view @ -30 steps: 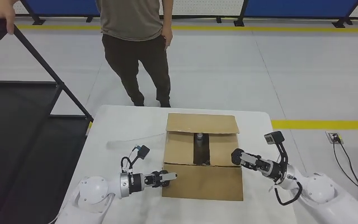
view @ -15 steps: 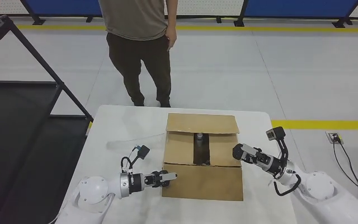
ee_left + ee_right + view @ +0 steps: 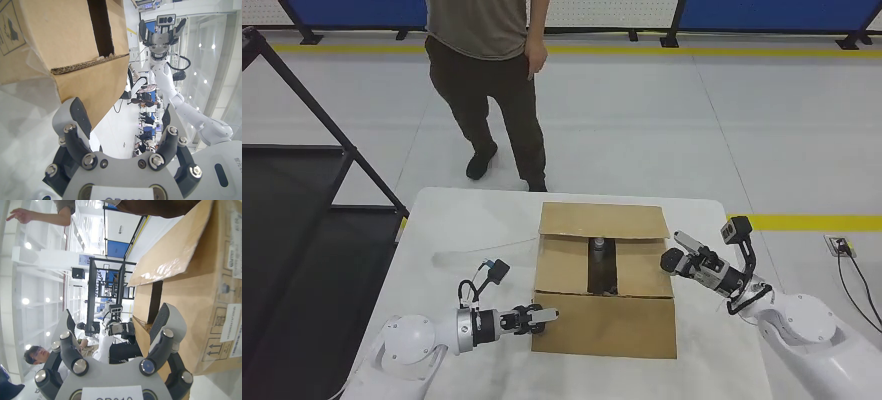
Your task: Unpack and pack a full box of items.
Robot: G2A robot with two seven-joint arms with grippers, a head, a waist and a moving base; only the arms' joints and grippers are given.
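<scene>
Top view | found left claw (image 3: 550, 316) spread wide, empty, box (image 3: 607, 335) corner just ahead of its fingers | found right claw (image 3: 673, 252) likewise spread, empty, box side just ahead | feared lopsided push skidding box across bench (image 3: 462, 230), jolting bottle (image 3: 597, 264) inside

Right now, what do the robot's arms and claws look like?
Left arm and right arm: glossy white rounded shells, black wrist cables. Left claw and right claw: silver base plate, black bolted links, white-backed fingers with black pads.
</scene>
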